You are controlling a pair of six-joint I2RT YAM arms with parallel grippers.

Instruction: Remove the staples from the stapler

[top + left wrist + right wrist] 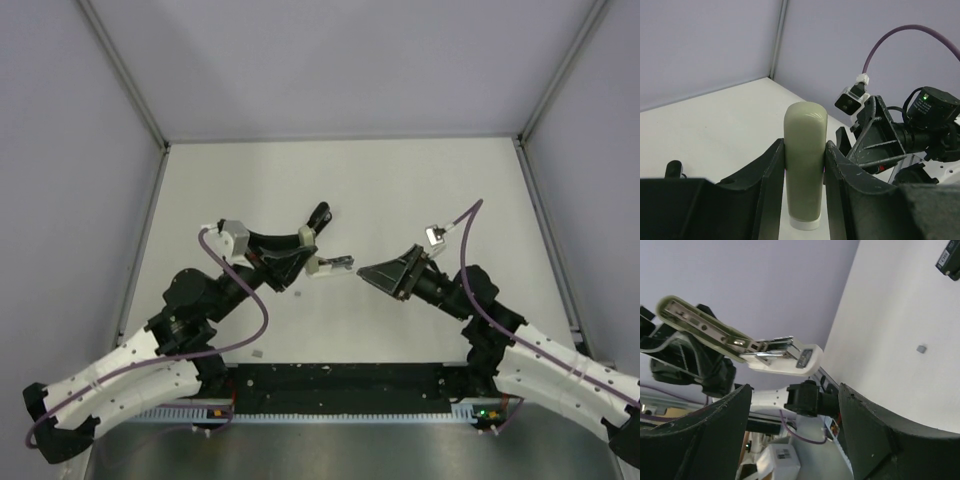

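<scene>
The stapler (740, 342) is clamped in the left fingers (767, 190) and held above the middle of the desk (400, 190). It is hinged open. A pale grey-green arm with a silver channel is seen, and a white-tipped tray is aimed lengthwise at the right fingers (880, 440). These are spread wide, just short of the tray.

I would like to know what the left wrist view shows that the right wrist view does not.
Only the left wrist view: the left claw shut on the stapler, its smooth grey-green back showing, the right arm beyond. Only the right wrist view: the stapler hinged open, its silver channel bared, the right claw open, a grey speck on the table. Both: the stapler in the left claw.
</scene>
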